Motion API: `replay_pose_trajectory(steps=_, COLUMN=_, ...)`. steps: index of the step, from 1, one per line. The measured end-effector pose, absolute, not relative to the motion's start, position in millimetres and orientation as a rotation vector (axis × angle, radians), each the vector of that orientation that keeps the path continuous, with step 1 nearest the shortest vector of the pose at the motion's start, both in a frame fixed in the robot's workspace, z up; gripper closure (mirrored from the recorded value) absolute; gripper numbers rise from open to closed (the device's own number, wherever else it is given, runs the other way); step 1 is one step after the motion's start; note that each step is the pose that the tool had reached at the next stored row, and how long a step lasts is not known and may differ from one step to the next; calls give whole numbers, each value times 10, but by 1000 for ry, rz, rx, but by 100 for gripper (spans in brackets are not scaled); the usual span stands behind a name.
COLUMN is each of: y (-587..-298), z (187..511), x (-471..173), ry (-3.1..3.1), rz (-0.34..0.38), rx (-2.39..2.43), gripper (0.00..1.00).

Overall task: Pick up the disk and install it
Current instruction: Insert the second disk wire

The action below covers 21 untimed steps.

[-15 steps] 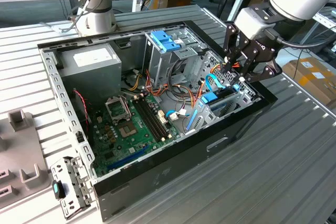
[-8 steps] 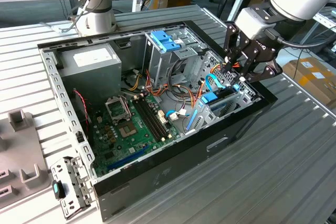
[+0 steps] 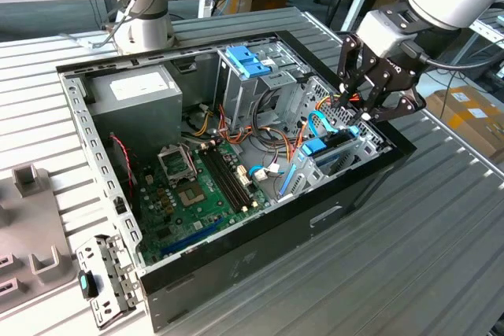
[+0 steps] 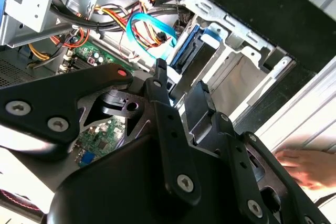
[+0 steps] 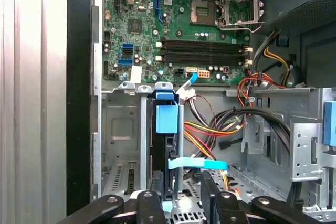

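The disk [image 5: 164, 150] stands on edge in the drive bay at the case's corner, a light-blue caddy tab on its end. In the exterior view the disk [image 3: 329, 147] is at the case's right, and my gripper [image 3: 356, 120] hangs just above it. Both wrist views show the gripper [image 5: 181, 198] [image 4: 179, 82] straddling the near end of the disk [image 4: 189, 51]. Its black fingers [image 5: 152, 200] are open, and a gap shows on one side of the disk. A light-blue data cable [image 5: 199, 163] crosses beside the disk.
The open computer case [image 3: 260, 265] holds a green motherboard [image 3: 197, 186], a grey power-supply box [image 3: 142, 88], a drive cage with a blue latch [image 3: 248, 60] and loose cable bundles [image 5: 220, 124]. A person's hand [image 4: 304, 166] rests outside the case. Another arm's base [image 3: 146, 5] stands behind.
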State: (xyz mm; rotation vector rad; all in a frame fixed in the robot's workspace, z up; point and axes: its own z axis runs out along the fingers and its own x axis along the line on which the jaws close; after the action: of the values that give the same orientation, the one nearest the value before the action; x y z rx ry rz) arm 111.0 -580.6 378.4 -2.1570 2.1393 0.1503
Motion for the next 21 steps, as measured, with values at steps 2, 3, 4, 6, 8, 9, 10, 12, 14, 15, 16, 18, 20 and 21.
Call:
replay_pose_trajectory(steps=2, y=-5797, z=3785, x=1161, ry=2131, rz=151, rx=-2166, gripper=58)
replay_pose_trajectory(steps=3, y=-5795, z=3785, x=1176, ry=2127, rz=151, rx=-2170, gripper=58)
replay_pose_trajectory(steps=4, y=-5793, z=3784, x=1204, ry=2116, rz=152, rx=-2181, gripper=58)
replay_pose_trajectory(steps=6, y=-5792, z=3783, x=1230, ry=2101, rz=153, rx=-2196, gripper=58)
replay_pose_trajectory(steps=8, y=-5791, z=3781, x=1266, ry=2084, rz=154, rx=-2214, gripper=58)
replay_pose_trajectory(steps=9, y=-5789, z=3781, x=1286, ry=2074, rz=155, rx=-2224, gripper=58)
replay_pose_trajectory(steps=10, y=-5788, z=3780, x=1309, ry=2064, rz=156, rx=-2233, gripper=58)
replay_pose_trajectory(steps=12, y=-5786, z=3779, x=1337, ry=2053, rz=156, rx=-2245, gripper=58)
replay_pose_trajectory(steps=14, y=-5783, z=3779, x=1371, ry=2040, rz=157, rx=-2257, gripper=58)
replay_pose_trajectory(steps=15, y=-5782, z=3779, x=1391, ry=2033, rz=158, rx=-2264, gripper=58)
replay_pose_trajectory(steps=16, y=-5781, z=3778, x=1404, ry=2028, rz=158, rx=-2268, gripper=58)
replay_pose_trajectory(steps=18, y=-5778, z=3777, x=1437, ry=2015, rz=159, rx=-2281, gripper=58)
replay_pose_trajectory(steps=20, y=-5776, z=3776, x=1467, ry=2001, rz=160, rx=-2294, gripper=58)
replay_pose_trajectory(steps=21, y=-5774, z=3776, x=1489, ry=1991, rz=161, rx=-2303, gripper=58)
